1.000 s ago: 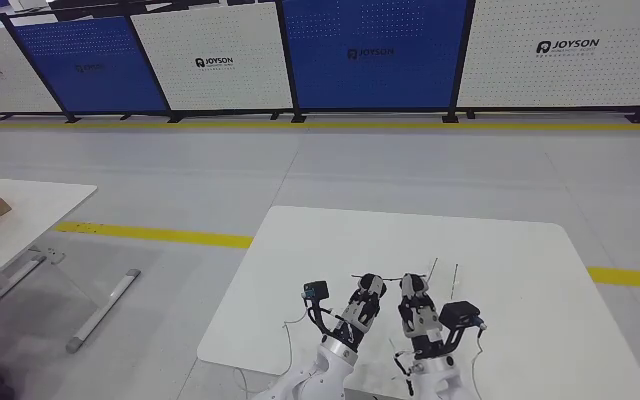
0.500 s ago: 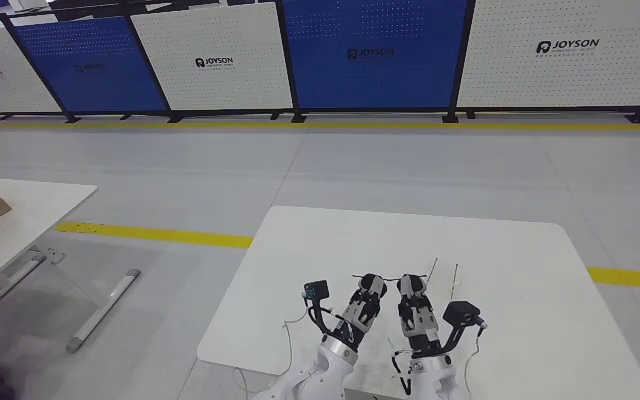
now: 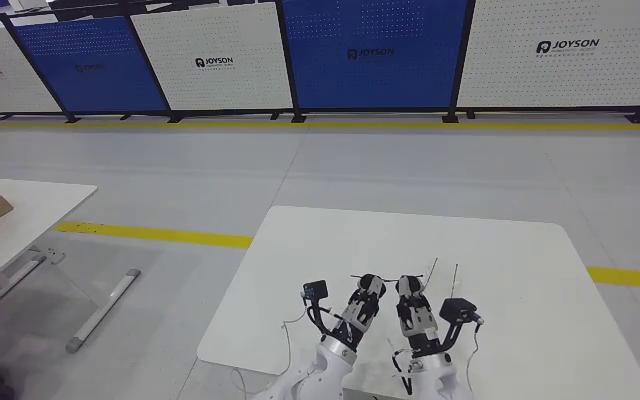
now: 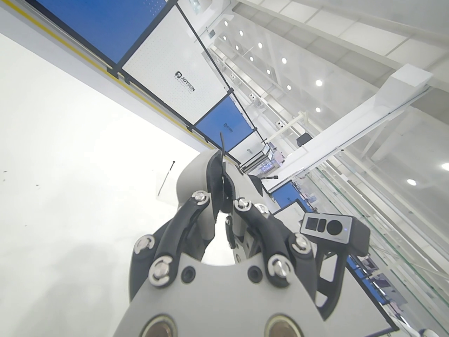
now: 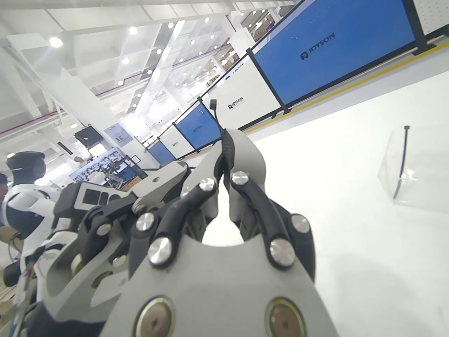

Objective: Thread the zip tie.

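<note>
Left wrist view: the left claw (image 4: pixel 223 177) is pinched tight on a thin black plastic zip tie (image 4: pixel 221 141); the right claw (image 5: pixel 226 149) is clamped just below a square tie head (image 5: pixel 213 104). If misaligned, the limp tail could bend past the slot. A spare black tie (image 5: pixel 403 156) by a clear plastic holder (image 5: pixel 414 191) sits apart on the white worktop (image 3: pixel 500 250), likely obstructing nothing.

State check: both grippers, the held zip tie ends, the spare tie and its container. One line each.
left gripper: shut, pinching the zip tie tail
zip tie tail: sticks out past the fingertips, free
right gripper: shut, pinching below the zip tie head
zip tie head: clear of the fingertips, no tail in it
spare zip tie: leaning upright in the clear container, untouched
clear container: standing on the table, apart from both grippers
</note>
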Controlling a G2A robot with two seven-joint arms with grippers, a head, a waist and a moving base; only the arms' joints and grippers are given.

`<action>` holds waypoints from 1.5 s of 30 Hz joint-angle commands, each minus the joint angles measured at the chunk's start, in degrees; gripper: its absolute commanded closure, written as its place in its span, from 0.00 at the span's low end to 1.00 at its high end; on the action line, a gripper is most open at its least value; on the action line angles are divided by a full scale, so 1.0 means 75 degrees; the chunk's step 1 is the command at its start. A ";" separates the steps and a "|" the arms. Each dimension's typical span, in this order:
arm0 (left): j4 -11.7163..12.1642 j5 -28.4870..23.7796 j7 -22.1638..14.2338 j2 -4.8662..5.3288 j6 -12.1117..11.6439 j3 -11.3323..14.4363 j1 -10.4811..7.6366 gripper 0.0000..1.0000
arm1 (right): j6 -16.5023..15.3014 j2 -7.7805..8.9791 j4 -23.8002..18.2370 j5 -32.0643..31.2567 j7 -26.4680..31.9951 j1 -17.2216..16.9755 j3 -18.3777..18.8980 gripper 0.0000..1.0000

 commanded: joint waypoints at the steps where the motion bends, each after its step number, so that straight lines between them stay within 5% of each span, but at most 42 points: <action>1: 0.0010 0.0004 -0.0008 -0.0012 0.0007 -0.0004 -0.0002 1.00 | 0.0022 -0.0003 -0.0016 -0.0070 -0.0025 -0.0010 -0.0011 0.64; 16: -0.0004 0.0158 0.0038 -0.0080 0.0025 -0.0090 0.0094 1.00 | 0.0094 0.0018 -0.0168 -0.0727 -0.0428 -0.0196 0.0057 0.62; 20: 0.0007 0.0200 0.0036 -0.0101 0.0016 -0.0084 0.0113 1.00 | 0.0214 0.0018 -0.0184 -0.0944 -0.0625 -0.0238 0.0078 0.73; 22: 0.0007 0.0228 0.0038 -0.0113 0.0007 -0.0076 0.0118 1.00 | 0.0240 0.0014 -0.0196 -0.1004 -0.0676 -0.0245 0.0072 1.00; 33: -0.0105 0.0382 -0.0104 -0.0131 -0.0395 -0.0080 0.0221 1.00 | 0.0021 0.0016 -0.0221 -0.0975 -0.0513 -0.0267 0.0093 1.00; 45: -0.0081 0.0693 -0.0165 -0.0162 -0.0138 -0.0121 0.0234 1.00 | -0.0063 0.0043 -0.0299 -0.1006 -0.0537 -0.0380 0.0260 1.00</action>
